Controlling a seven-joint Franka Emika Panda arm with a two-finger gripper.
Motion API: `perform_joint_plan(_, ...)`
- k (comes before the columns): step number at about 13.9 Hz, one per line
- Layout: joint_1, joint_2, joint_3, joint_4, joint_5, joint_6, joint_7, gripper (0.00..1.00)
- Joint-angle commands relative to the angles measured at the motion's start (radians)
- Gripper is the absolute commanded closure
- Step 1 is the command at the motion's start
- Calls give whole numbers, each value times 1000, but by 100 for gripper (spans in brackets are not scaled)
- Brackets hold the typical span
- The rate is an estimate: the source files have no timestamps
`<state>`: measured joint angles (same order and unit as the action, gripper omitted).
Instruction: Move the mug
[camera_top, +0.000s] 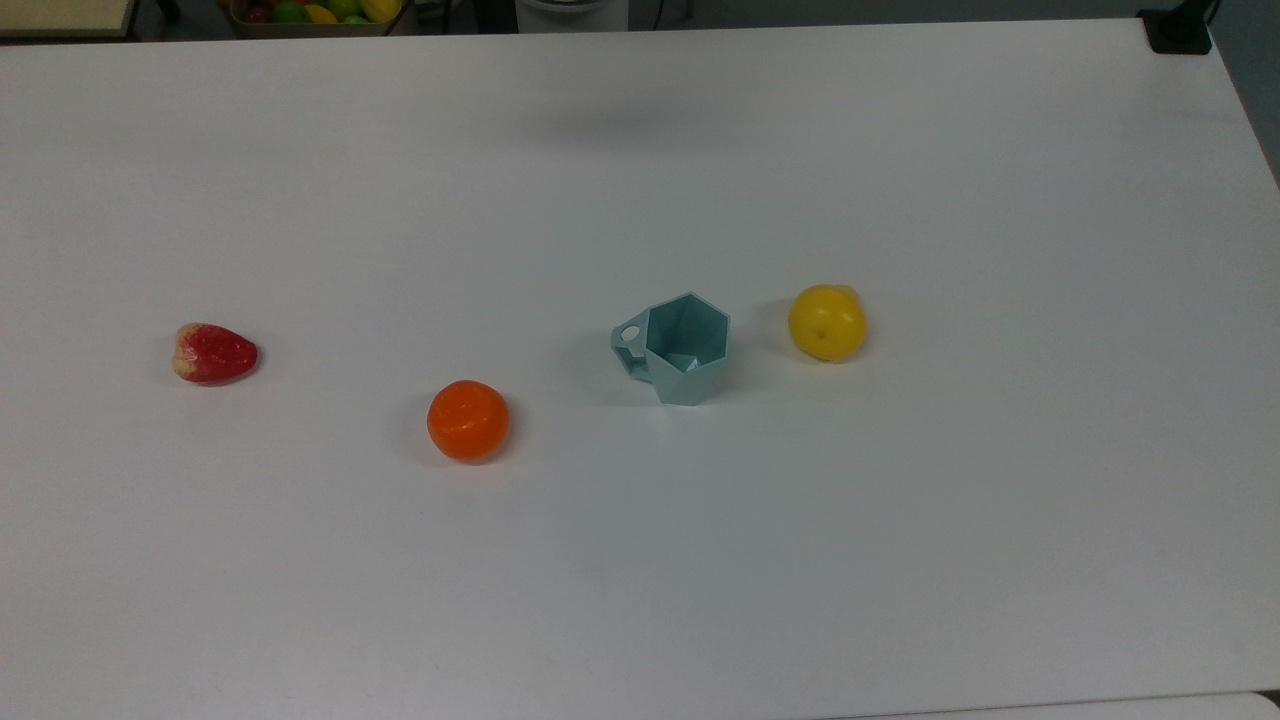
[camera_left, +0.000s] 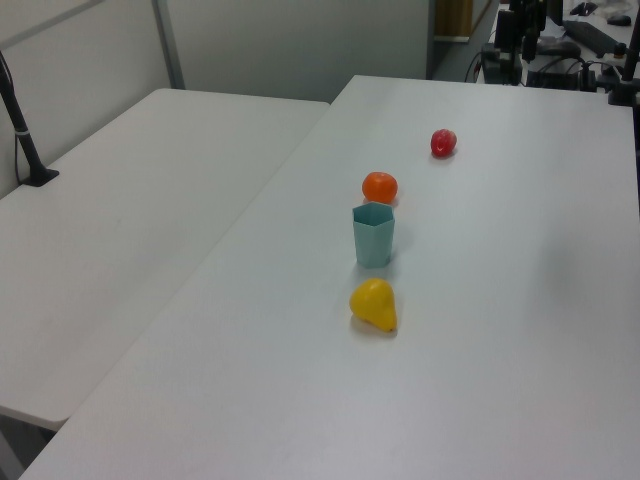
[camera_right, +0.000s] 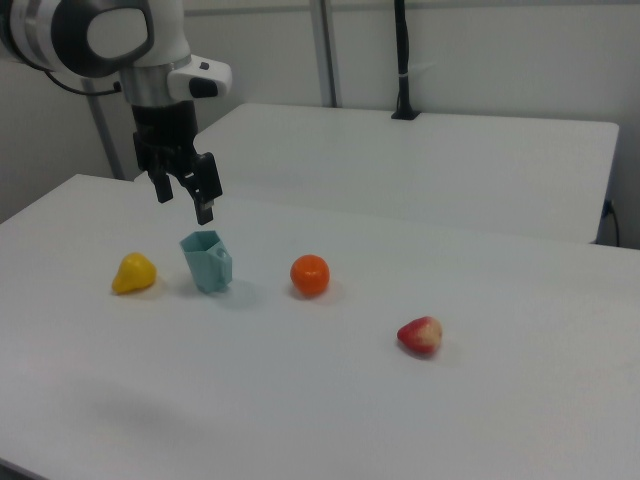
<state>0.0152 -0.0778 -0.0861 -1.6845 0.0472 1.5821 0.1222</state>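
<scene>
- strawberry (camera_top: 214, 353): red, pale at its blunt end, lying on its side at the far left of the top view, on the white table (camera_top: 640, 560). Matte, looks like a plastic toy.
- orange (camera_top: 468, 420): round, slightly dimpled skin, right of the strawberry in the top view and a bit nearer the camera.
- mug (camera_top: 680, 345): pale teal, faceted flat panels, hexagonal rim, looks like matte plastic. Stands upright, long axis vertical, mouth up. Sits mid-table between the orange and the lemon, apart from both. Handle with a round hole (camera_top: 630, 333) points to the top view's left, toward the orange side.
- lemon (camera_top: 827, 322): yellow, smooth, slightly pear-shaped with a nub at one end, just right of the mug in the top view, not touching it.
- gripper (camera_right: 186, 196): black fingers pointing down, spread apart, holding nothing. Hangs in the air above the mug in the right view, clear of the rim.
</scene>
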Motion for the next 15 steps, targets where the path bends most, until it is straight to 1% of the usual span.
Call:
perform_joint_plan(1,5,-40,-3,-41,-15,29,-13,0)
perform_joint_plan(3,-1,-37,14,-40,-18,30,-3,0)
perform_joint_plan(8,0,-11,26,-38,-12,32,-7,0)
perform_joint_plan(9,-1,4,37,-38,-12,33,-12,0)
perform_joint_plan(10,-1,12,37,-35,-10,38,-16,0)
perform_joint_plan(12,0,42,40,-35,-1,102,-13,0)
perform_joint_plan(15,5,105,57,-11,3,133,-36,0)
